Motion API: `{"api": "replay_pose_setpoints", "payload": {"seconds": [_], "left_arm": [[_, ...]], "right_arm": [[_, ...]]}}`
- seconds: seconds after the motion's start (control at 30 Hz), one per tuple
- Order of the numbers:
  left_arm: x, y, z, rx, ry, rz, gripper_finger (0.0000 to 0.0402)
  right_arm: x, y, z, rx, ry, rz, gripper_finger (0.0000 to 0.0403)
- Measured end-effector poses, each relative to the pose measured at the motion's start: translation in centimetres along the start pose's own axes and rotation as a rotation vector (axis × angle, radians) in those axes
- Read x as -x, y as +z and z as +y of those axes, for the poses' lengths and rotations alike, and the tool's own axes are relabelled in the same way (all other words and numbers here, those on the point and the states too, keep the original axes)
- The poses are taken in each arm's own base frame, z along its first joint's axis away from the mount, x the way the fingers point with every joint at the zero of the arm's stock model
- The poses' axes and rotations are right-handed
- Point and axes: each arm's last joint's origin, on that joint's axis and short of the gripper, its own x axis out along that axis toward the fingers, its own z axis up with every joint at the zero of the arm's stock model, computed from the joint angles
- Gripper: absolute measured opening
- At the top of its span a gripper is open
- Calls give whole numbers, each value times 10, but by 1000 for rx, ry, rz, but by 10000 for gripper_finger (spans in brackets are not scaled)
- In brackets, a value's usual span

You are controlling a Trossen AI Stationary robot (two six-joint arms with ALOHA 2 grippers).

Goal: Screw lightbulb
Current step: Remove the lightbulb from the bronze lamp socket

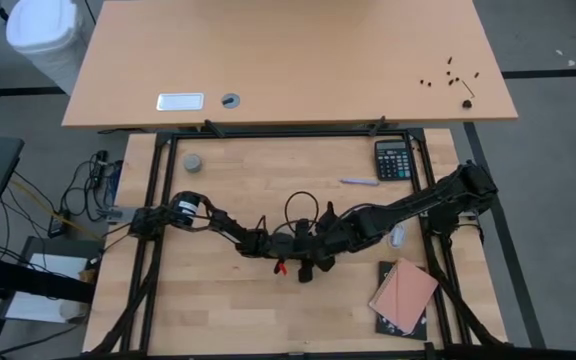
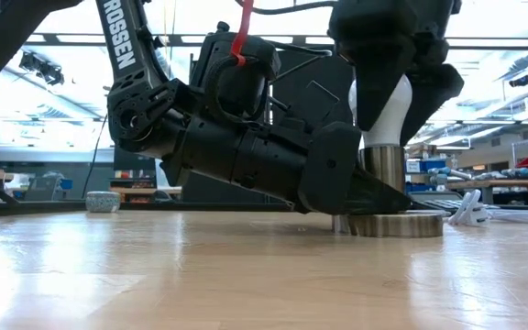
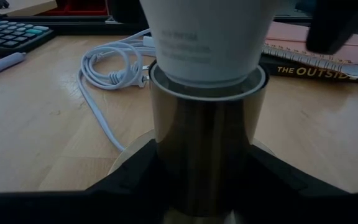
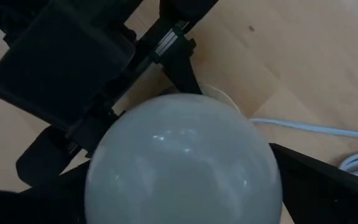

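Lightbulb (image 2: 388, 108) at upper right of the low view: white, pear-shaped, matte, narrowing downward into a polished metal socket (image 2: 382, 167) on a round disc base (image 2: 397, 225). Faint grey print visible on the bulb's neck in the left wrist view. Seated upright, neck just inside the socket rim.

Right gripper (image 2: 394, 73) over the bulb from above, fingers spread wide around the globe, holding it.

Left gripper (image 3: 201, 180) low at the table, fingers part-open, clamped either side of the socket.

White cord (image 3: 107, 68) coiled at upper left of the left wrist view; calculator (image 1: 393, 159) at right centre of the high view.
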Motion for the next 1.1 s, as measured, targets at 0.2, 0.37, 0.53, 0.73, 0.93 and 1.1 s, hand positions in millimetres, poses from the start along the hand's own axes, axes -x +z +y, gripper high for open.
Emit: {"api": "replay_pose_setpoints", "payload": {"seconds": [0.2, 0.37, 0.53, 0.73, 0.93, 1.1], "left_arm": [[0, 0, 0, 0, -1, 0, 189], [0, 0, 0, 0, -2, 0, 189], [0, 0, 0, 1, -1, 0, 188], [0, 0, 0, 0, -2, -1, 189], [0, 0, 0, 0, -2, -1, 189], [0, 0, 0, -1, -2, -1, 189]], "right_arm": [[0, 1, 1, 64, 4, -18, 358], [0, 2, 3, 85, 22, -32, 301], [0, 2, 3, 91, 26, -35, 259], [1, 0, 4, 125, 25, -35, 263], [1, 0, 5, 274, 35, -24, 266], [1, 0, 5, 503, 47, -19, 268]]}}
